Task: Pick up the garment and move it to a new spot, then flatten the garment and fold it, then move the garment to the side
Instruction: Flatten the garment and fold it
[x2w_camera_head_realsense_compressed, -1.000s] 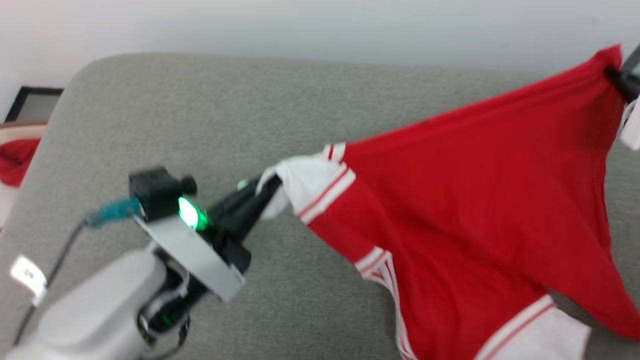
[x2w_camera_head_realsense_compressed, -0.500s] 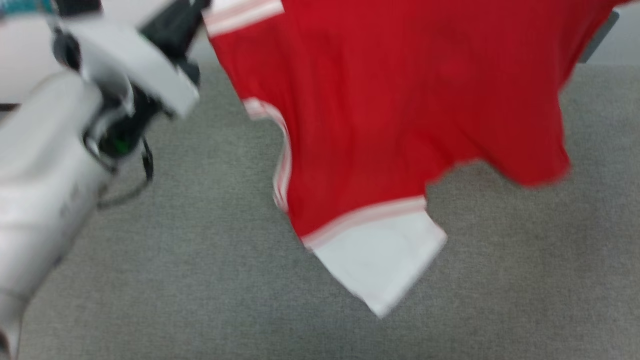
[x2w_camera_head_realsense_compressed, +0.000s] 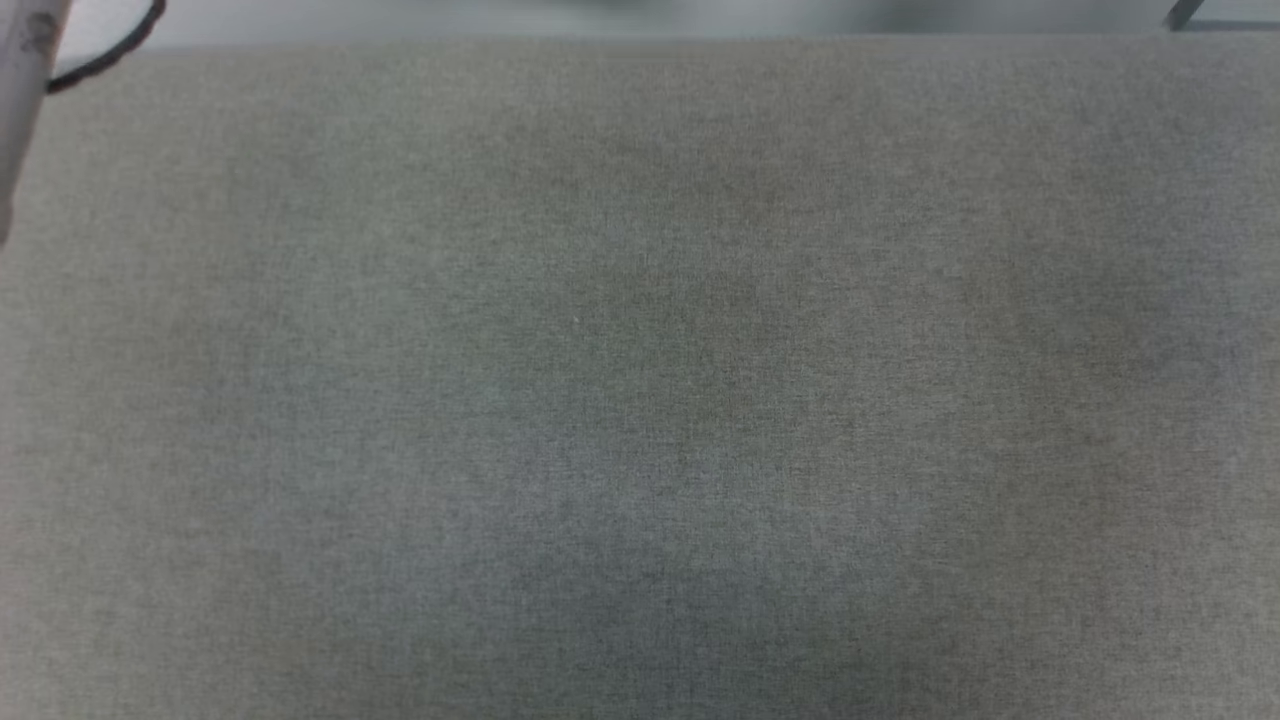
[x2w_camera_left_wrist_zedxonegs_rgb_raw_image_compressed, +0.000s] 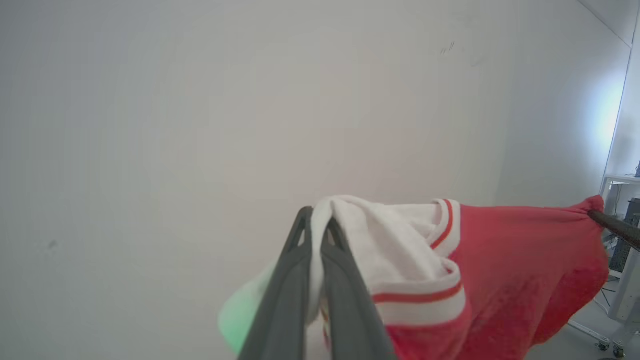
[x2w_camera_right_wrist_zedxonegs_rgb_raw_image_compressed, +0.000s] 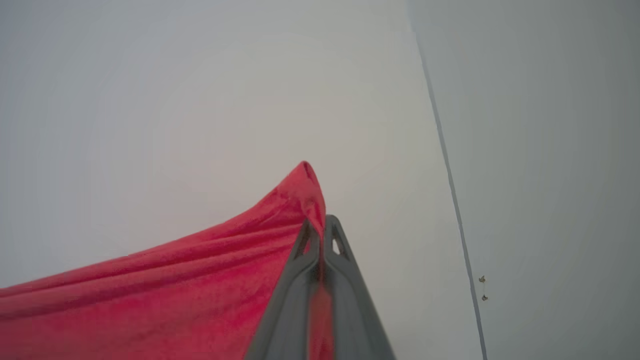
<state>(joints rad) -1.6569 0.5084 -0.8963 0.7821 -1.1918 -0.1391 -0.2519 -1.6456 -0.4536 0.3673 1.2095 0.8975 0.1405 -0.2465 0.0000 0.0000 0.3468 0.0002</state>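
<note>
The garment (x2w_camera_left_wrist_zedxonegs_rgb_raw_image_compressed: 520, 270) is red with white, red-striped sleeve trim and hangs in the air, stretched between both grippers. In the left wrist view my left gripper (x2w_camera_left_wrist_zedxonegs_rgb_raw_image_compressed: 316, 220) is shut on a white sleeve fold, and the right arm's dark fingers (x2w_camera_left_wrist_zedxonegs_rgb_raw_image_compressed: 617, 227) pinch the far red corner. The right wrist view has my right gripper (x2w_camera_right_wrist_zedxonegs_rgb_raw_image_compressed: 320, 227) shut on a red corner of the garment (x2w_camera_right_wrist_zedxonegs_rgb_raw_image_compressed: 175, 295), which falls away to the lower left. Both wrist views look at a pale wall.
The head view looks down on a wide grey fabric surface (x2w_camera_head_realsense_compressed: 640, 380). A strip of pale forearm (x2w_camera_head_realsense_compressed: 22, 90) with a black cable (x2w_camera_head_realsense_compressed: 110, 60) sits at its top left corner. A white shelf unit (x2w_camera_left_wrist_zedxonegs_rgb_raw_image_compressed: 622, 250) stands at the far right of the left wrist view.
Both arms have risen, so the garment and both grippers have left the top of the head camera's picture. Earlier the garment hung stretched between the two grippers over the grey surface.
</note>
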